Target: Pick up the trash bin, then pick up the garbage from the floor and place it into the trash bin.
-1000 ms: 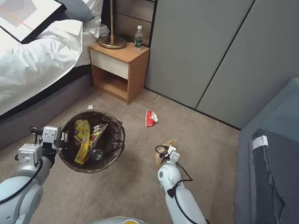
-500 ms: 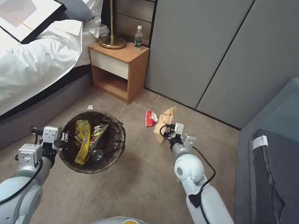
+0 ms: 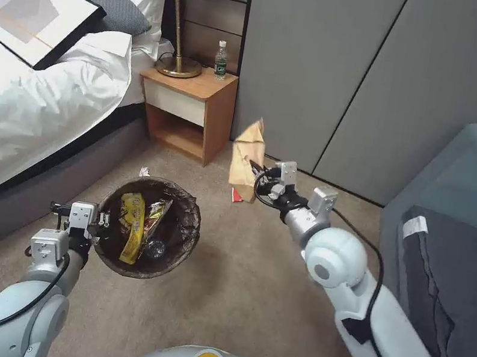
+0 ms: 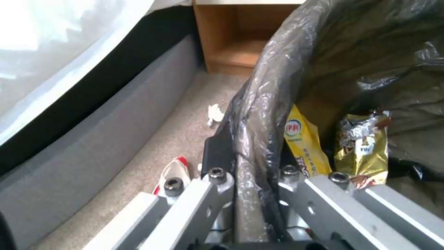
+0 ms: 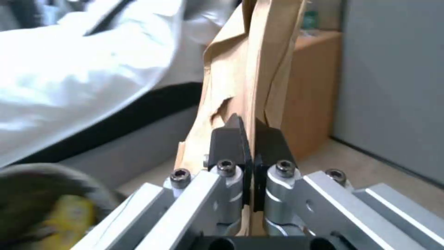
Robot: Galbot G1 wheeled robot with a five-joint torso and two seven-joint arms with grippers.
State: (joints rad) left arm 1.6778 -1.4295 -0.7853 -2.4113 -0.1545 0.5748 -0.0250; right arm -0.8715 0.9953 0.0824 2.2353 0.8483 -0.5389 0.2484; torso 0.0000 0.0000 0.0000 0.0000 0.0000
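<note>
Fingers of the right gripper (image 5: 249, 146) are pinched tight on the brown paper scrap (image 3: 247, 158), the dark pads meeting through the sheet with no gap. A second ago this gripper was low at the carpet with the paper bunched against it; half a second ago it had risen partway; now it is raised clear of the floor and out ahead of the robot, the scrap standing upright above the fingers. By my reading the pickup has succeeded and what remains for this piece is to carry it across to the bin and let go.

The scrap is thin kraft paper, creased lengthwise, torn along one edge, and stiff enough to hold itself up.

The left gripper (image 4: 252, 180) is closed over the rim of the trash bin (image 3: 149, 227), one finger outside and one inside, and has not moved over the same second. The bin's liner is a crinkled, glossy dark film folded over the rim. Inside lie a yellow snack wrapper (image 4: 306, 146) and a gold wrapper (image 4: 365, 149), both shiny foil.

On the carpet a red-and-white paper cup (image 3: 236, 194) shows just behind the held scrap, and a crumpled white tissue (image 4: 214, 114) lies beside the bin near the bed base (image 4: 92, 152).
</note>
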